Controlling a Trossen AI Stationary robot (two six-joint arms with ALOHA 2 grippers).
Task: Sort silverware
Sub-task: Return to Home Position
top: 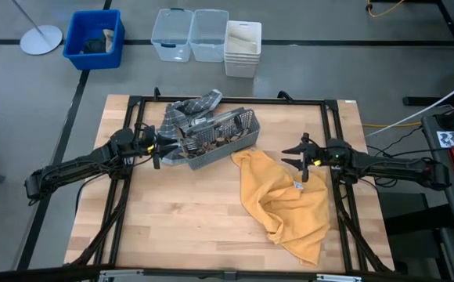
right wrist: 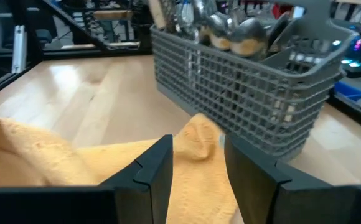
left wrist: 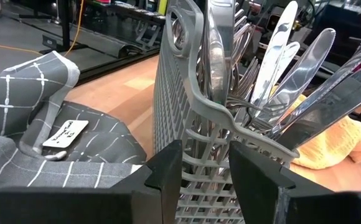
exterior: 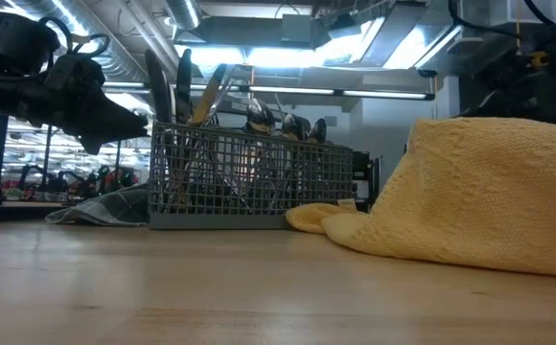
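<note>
A grey wire-mesh caddy [top: 227, 133] stands upright on the table's far middle, its base on the wood. Several forks, spoons and knives, the silverware [left wrist: 280, 68], stand in it, handles and heads sticking up. My left gripper [top: 163, 150] is at the caddy's left end, part open just short of its wall. My right gripper [top: 300, 159] stands open to the caddy's right, pointing level toward it over the edge of a crumpled yellow cloth [top: 286, 200]. In the right wrist view the caddy [right wrist: 249, 93] lies ahead of the open fingers. My left gripper [left wrist: 205, 174] points at the caddy's left end wall without gripping it, with the mesh showing beyond the gap between the two fingers. The fingers come in level from the table's left. The caddy stays upright with its base on the table.
A grey checked cloth [top: 192, 108] lies behind and left of the caddy. Black frame rails [top: 333, 125] border the table. Beyond the far edge stand a blue bin [top: 94, 39], two clear bins [top: 189, 34] and a white bin [top: 243, 47]. Bare wood lies near the front [top: 180, 227].
</note>
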